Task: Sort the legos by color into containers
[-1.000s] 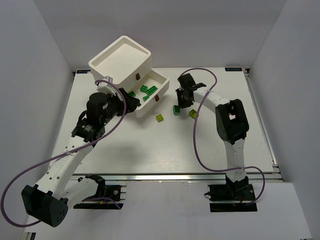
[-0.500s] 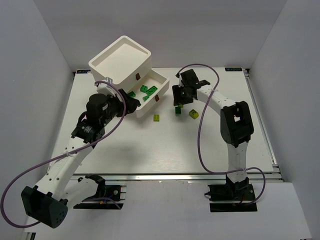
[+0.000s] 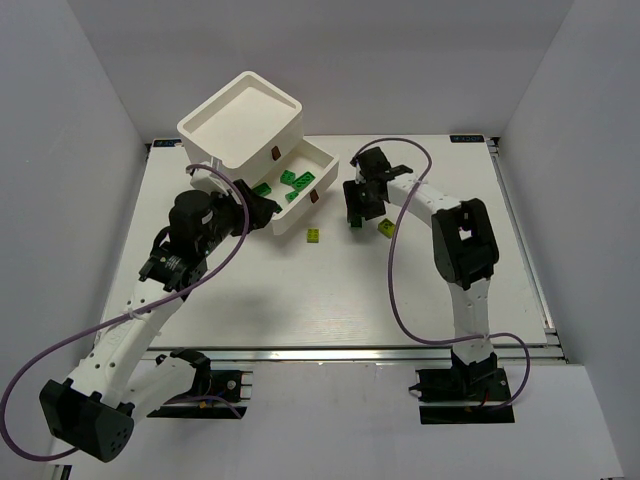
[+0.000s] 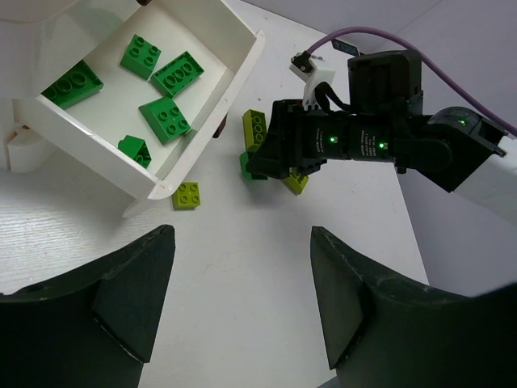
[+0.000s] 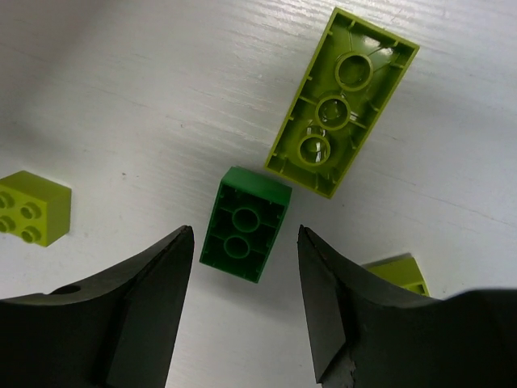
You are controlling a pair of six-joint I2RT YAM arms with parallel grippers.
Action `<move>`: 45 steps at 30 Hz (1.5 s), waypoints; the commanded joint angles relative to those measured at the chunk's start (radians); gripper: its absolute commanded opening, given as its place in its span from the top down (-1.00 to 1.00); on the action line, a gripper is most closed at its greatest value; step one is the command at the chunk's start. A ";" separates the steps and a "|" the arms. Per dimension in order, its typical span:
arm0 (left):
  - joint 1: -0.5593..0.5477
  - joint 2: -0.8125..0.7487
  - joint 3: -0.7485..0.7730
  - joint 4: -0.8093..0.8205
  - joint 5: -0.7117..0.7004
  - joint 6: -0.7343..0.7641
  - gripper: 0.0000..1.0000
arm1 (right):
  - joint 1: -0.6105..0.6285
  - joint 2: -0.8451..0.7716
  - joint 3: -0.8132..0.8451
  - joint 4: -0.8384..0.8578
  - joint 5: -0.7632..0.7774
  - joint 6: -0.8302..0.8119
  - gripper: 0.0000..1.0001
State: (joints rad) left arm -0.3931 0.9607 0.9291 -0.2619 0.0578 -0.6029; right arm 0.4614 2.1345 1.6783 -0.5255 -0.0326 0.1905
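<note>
The white drawer unit [image 3: 240, 118] stands at the back left, its bottom drawer [image 3: 322, 158] pulled out and holding several green legos [image 4: 166, 117]. My right gripper [image 5: 245, 236] is open, low over the table, its tips either side of an upside-down green lego [image 5: 245, 224]. An upside-down long yellow-green lego [image 5: 341, 101] lies just beyond, a small one [image 5: 32, 208] to the left and another [image 5: 396, 273] to the right. My left gripper [image 4: 242, 242] is open and empty, next to the drawer's front. No purple lego is in view.
A yellow-green lego [image 3: 314, 236] lies on the table in front of the drawer, and another [image 3: 385, 228] lies right of my right gripper [image 3: 356, 212]. The white table runs to a metal rail at the near edge [image 3: 350, 352].
My right gripper has opened around the green lego. My left arm has shifted slightly left.
</note>
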 commanded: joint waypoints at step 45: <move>-0.013 0.163 0.074 0.084 0.132 0.046 0.05 | 0.071 -0.031 0.347 0.423 -0.510 -0.232 -0.17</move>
State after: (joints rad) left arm -0.4023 1.0870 0.9470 -0.2024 0.1226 -0.5922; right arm 0.5629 2.2223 2.0312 -0.1806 -0.4820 -0.0566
